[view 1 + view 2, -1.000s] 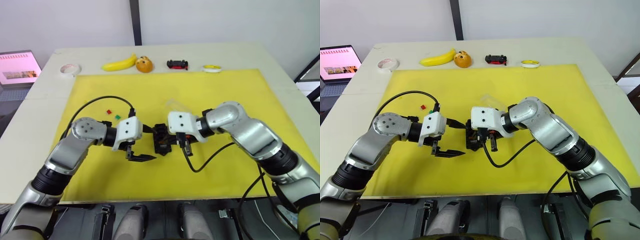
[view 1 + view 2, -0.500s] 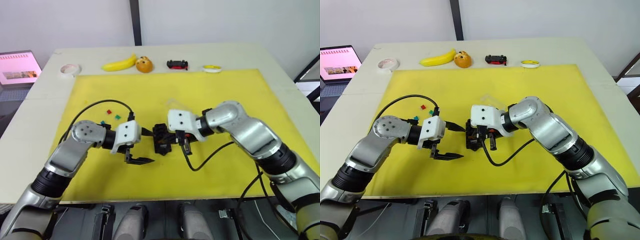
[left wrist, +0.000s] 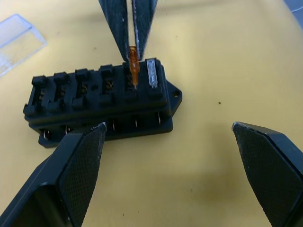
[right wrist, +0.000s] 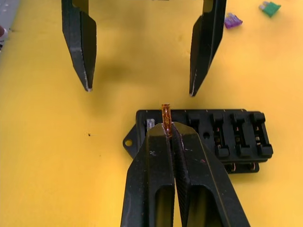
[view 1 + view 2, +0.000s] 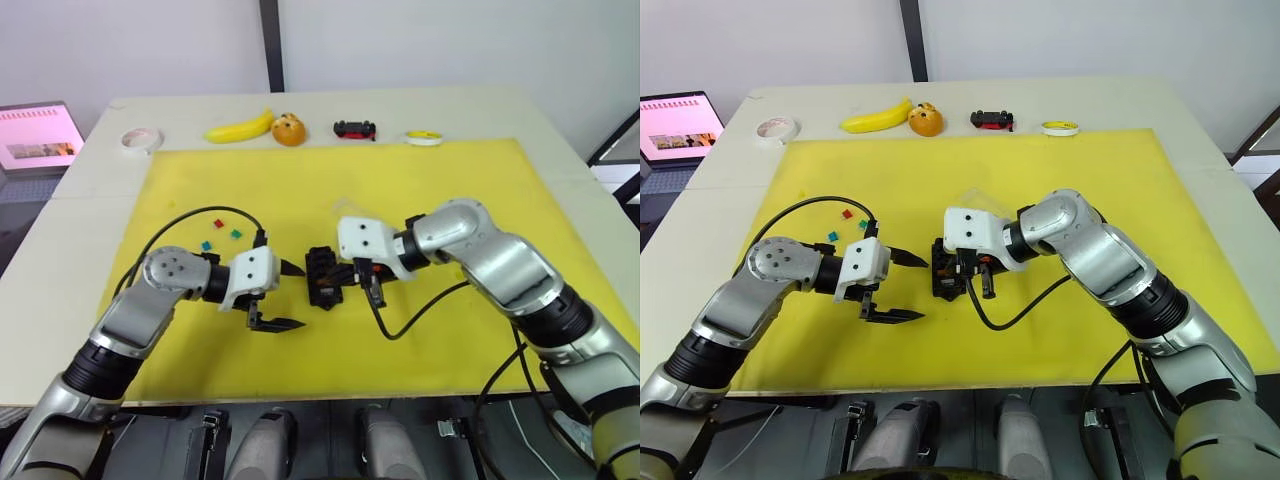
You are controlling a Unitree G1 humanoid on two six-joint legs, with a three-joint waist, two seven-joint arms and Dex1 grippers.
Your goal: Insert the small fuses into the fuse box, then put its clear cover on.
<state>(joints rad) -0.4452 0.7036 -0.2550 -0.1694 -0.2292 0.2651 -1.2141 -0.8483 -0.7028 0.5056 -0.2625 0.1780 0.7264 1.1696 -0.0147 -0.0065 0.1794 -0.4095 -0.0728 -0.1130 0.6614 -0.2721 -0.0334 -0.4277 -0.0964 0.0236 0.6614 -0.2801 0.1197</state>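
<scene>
The black fuse box (image 5: 322, 278) lies mid-mat on the yellow mat (image 5: 450, 180). My right gripper (image 4: 166, 130) is shut on an orange-brown fuse (image 3: 133, 66), standing it edge-down at a slot near the box's end. A grey fuse (image 3: 152, 78) sits in the end slot beside it. My left gripper (image 5: 290, 296) hangs open just left of the box, holding nothing. Red (image 5: 217, 222), green (image 5: 236, 234) and blue (image 5: 206, 245) fuses lie loose on the mat behind my left arm, and a purple fuse (image 4: 233, 21) lies there too. The clear cover (image 5: 350, 208) rests just behind the box.
Along the table's far edge sit a white tape roll (image 5: 140, 138), a banana (image 5: 240, 127), an orange (image 5: 289, 129), a toy car (image 5: 355, 128) and a yellow tape roll (image 5: 425, 137). A laptop (image 5: 35, 135) stands off the table's left side. Black cables loop from both wrists.
My left gripper has drawn back a little toward the near edge, still open, uncovering the blue fuse. The right gripper has stayed at the box with the orange-brown fuse.
</scene>
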